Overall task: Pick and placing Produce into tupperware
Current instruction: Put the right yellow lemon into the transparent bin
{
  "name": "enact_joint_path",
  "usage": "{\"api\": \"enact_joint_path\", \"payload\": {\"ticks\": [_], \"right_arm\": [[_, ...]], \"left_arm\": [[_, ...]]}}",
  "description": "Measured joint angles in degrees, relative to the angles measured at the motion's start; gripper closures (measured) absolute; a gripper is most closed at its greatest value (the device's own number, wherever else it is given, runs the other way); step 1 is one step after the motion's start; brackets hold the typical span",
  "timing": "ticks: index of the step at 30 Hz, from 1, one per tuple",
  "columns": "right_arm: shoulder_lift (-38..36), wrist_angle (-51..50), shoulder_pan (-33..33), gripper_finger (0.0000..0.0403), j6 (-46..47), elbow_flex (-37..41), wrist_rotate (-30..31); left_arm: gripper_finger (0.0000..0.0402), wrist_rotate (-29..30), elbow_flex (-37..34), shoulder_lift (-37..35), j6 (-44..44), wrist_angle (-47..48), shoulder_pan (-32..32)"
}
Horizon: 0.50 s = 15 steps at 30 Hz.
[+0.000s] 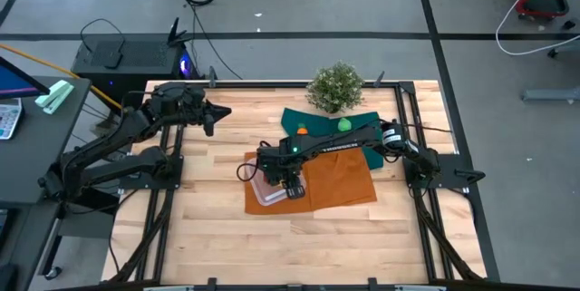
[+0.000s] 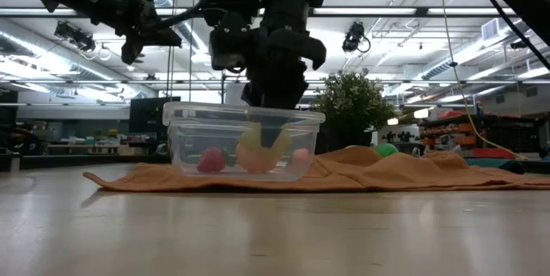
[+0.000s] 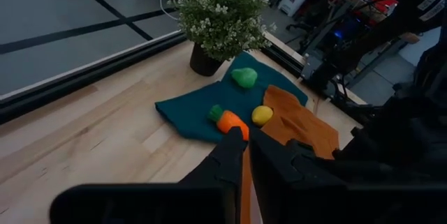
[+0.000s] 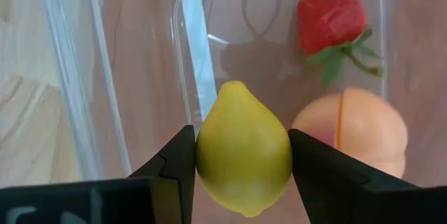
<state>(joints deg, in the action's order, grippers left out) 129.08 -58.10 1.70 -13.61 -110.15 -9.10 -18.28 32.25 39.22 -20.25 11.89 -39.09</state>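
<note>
**A:** Your right gripper [image 4: 243, 155] is clamped on a yellow lemon [image 4: 244, 155], one finger on each side, and it hangs directly over the tupperware [image 1: 269, 195], with the lemon at or just inside its rim.

**B:** And inside the tupperware?

**A:** A red strawberry with a green stalk [image 4: 331, 25] and a peach-coloured round fruit [image 4: 357, 130] lie on its floor, close together, just beyond the held lemon. The tupperware itself sits on the orange cloth [image 1: 344, 182], at the edge farthest from the potted plant [image 1: 336, 85].

**B:** The rest of the produce?

**A:** On the dark green cloth [image 3: 192, 112], between the tupperware and the plant — the carrot [image 3: 231, 121], a second lemon [image 3: 262, 115] beside it, and the green piece [image 3: 244, 77] nearest the plant.

**B:** Your left gripper?

**A:** The left gripper [image 1: 220, 111] is raised well away from the tupperware, fingers together, nothing between them.

**B:** Any writing?

**A:** There is pale lettering on the right arm's forearm [image 1: 342, 145], too small for you to read.
</note>
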Motion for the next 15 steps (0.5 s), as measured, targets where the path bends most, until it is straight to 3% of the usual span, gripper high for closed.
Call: {"api": "enact_joint_path", "payload": {"ticks": [15], "right_arm": [[0.3, -1.0, 0.0, 0.0219, 0.1, -0.1, 0.0]], "left_arm": [[0.0366, 0.0, 0.0, 0.0, 0.0, -0.5, 0.0]]}}
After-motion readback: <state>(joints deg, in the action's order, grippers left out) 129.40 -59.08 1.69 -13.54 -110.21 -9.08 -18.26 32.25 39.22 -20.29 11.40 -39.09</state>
